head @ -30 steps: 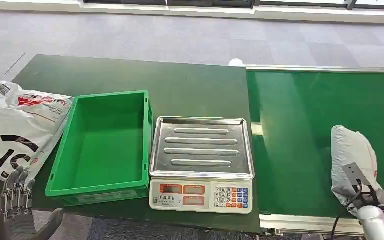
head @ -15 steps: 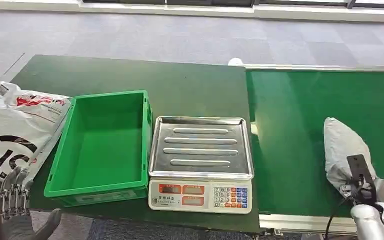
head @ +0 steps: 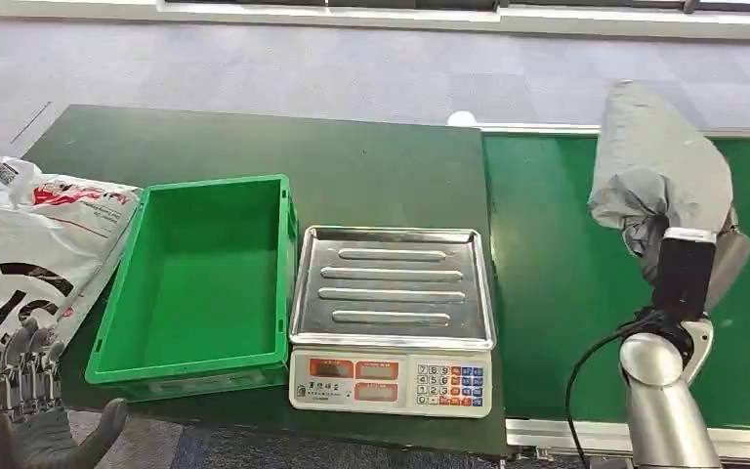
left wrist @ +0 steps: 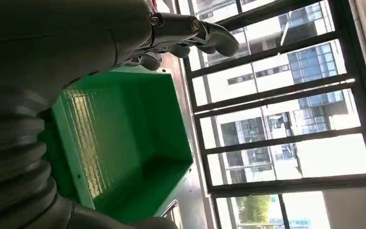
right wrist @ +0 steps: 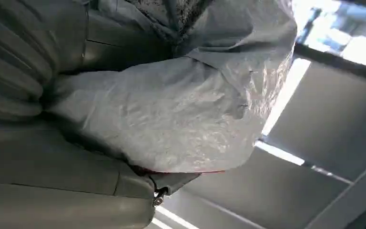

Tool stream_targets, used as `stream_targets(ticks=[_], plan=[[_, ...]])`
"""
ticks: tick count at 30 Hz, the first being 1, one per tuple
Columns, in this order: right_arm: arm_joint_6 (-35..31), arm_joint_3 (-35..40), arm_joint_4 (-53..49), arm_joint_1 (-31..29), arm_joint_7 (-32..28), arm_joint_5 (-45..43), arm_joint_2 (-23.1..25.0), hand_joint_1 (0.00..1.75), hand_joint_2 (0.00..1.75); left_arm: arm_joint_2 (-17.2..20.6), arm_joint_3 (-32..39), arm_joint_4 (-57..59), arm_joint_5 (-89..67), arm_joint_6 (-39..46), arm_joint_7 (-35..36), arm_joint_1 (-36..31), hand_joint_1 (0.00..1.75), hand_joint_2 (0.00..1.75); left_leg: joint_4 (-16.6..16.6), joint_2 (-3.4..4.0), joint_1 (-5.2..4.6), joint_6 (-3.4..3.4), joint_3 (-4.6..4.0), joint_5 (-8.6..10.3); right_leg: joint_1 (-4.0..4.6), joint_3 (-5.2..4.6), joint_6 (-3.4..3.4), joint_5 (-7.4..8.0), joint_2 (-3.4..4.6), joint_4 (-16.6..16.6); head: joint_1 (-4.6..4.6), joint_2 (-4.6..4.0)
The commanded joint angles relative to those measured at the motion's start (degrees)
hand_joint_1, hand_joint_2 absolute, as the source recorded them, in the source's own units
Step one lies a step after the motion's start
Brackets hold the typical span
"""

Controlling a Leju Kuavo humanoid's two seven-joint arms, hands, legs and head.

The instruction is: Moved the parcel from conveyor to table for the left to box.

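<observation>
My right hand holds a grey plastic parcel raised high above the green conveyor belt; the parcel hides most of the fingers. In the right wrist view the crinkled grey parcel sits against the hand. An empty green box stands on the dark table, left of the scale. My left hand hangs below the table's front edge near the box's corner, fingers apart and holding nothing. The left wrist view looks into the green box past the hand.
A scale with a steel tray and keypad stands between the box and the belt. A white printed bag lies on the table left of the box. The conveyor's metal rail runs along the front.
My right hand has lifted the grey parcel off the belt, up and slightly left, with the forearm now upright. The left hand has barely moved.
</observation>
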Motion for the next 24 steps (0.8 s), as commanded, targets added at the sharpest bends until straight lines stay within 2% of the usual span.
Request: stream_targets(ticks=[1, 2, 4, 24], plan=[[4.2, 12.2, -10.7, -2.6, -3.7, -0.4, 4.2, 1.75, 1.75, 4.0, -4.4, 4.0, 0.8, 1.3, -0.5, -1.2, 0.0, 1.75, 0.0, 0.28, -0.04, -0.01, -0.03, 0.02, -0.04, -0.13, -0.06, 0.08, 0.28, 0.0, 0.0, 0.0], [4.3, 15.4, -11.2, -2.4, -4.6, 3.2, 4.4, 1.75, 1.75, 4.6, -5.0, 4.8, 1.0, 1.6, -0.7, -1.5, 0.0, 1.75, -0.1, 0.33, -0.06, -0.01, -0.04, 0.05, -0.05, -0.16, -0.09, 0.12, 0.32, 0.0, 0.0, 0.0], [7.1, 21.1, -10.5, -3.3, -0.6, 11.0, 3.8, 1.75, 1.75, 6.0, -6.3, 6.2, 1.1, 2.7, -1.4, -2.2, 0.0, 1.75, -0.1, 0.26, -0.07, -0.03, 0.02, 0.04, -0.06, -0.08, -0.07, 0.08, 0.26, 0.0, 0.0, 0.0], [6.3, 21.8, -9.7, -3.8, -0.1, 11.0, 3.0, 1.75, 1.75, 6.7, -7.0, 6.2, 1.6, 3.5, -1.6, -2.2, 0.0, 1.75, 0.0, 0.11, -0.05, -0.03, -0.1, 0.09, -0.04, -0.16, -0.08, 0.09, 0.14, 0.0, 0.0, 0.0]])
